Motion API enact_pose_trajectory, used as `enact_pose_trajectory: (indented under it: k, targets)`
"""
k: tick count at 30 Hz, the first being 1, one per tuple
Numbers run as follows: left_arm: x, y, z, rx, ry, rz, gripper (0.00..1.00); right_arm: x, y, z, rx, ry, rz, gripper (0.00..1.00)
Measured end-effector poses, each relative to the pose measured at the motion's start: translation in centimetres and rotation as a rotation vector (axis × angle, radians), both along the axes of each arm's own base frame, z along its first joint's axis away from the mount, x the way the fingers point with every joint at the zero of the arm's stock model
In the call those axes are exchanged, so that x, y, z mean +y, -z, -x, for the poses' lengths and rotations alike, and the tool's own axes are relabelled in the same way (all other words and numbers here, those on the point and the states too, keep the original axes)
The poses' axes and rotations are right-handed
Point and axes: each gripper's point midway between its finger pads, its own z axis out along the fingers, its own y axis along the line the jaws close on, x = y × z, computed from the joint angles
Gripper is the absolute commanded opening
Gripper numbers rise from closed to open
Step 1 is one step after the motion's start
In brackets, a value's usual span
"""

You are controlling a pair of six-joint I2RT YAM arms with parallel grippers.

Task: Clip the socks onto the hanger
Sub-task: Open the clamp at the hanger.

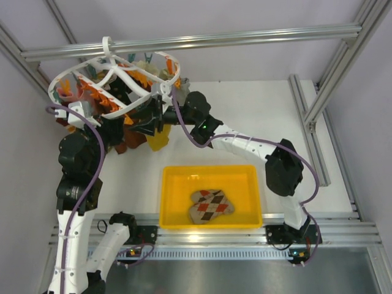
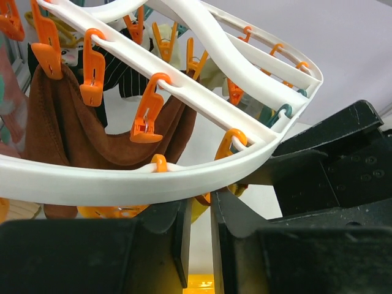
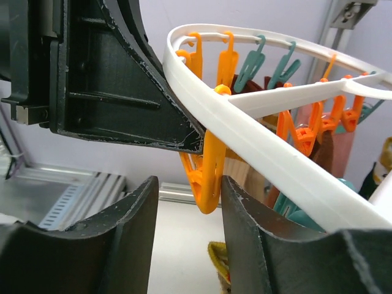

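White table sits inside a box frame, with a metal bar across the top. Up on the left, the hanger hangs from that bar. A brown sock is clipped under it. The left gripper is just under the hanger's rim. Its fingers are nearly together, with only a thin slit, and I cannot tell if they pinch anything. A mustard-yellow sock hangs just below. The right gripper is next to it, open, with an orange clip between its fingers. Lower down in the middle, a yellow bin holds one argyle sock.
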Motion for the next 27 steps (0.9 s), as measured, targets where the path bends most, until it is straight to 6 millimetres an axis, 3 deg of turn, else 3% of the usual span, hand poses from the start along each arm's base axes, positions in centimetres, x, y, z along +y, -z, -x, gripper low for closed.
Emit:
enact_pose_trajectory:
  k: [5, 8, 10, 12, 14, 17, 24, 27]
  targets:
    - [0.0, 0.2, 0.0, -0.002, 0.008, -0.024, 0.0, 0.4, 0.3, -0.2, 0.046, -0.06, 0.014, 0.41]
    - [-0.1, 0.1, 0.1, -0.008, 0.016, -0.034, 0.0, 0.7, 0.5, -0.2, 0.062, -0.074, 0.02, 0.29]
    - [-0.2, 0.1, 0.1, -0.011, 0.021, -0.038, 0.01, 0.7, 0.5, -0.4, 0.068, -0.074, 0.02, 0.1]
    - [-0.1, 0.1, 0.1, -0.011, 0.018, -0.038, 0.12, 0.6, 0.6, -0.7, 0.082, -0.071, 0.025, 0.0]
    - [0.1, 0.1, 0.0, -0.011, 0.004, -0.031, 0.32, 0.6, 0.6, -0.7, 0.091, -0.071, 0.027, 0.0]
    - [0.1, 0.2, 0.0, -0.001, -0.005, -0.005, 0.44, 0.7, 0.7, -0.9, 0.087, -0.052, 0.021, 0.0]
    - [-0.3, 0.2, 1.0, 0.01, 0.006, 0.077, 0.58, 0.9, 1.9, -1.4, 0.049, 0.065, 0.001, 0.0]
    - [-0.5, -0.2, 1.3, 0.0, 0.012, 0.098, 0.59, 1.2, 1.7, -1.5, 0.029, 0.103, -0.019, 0.0]
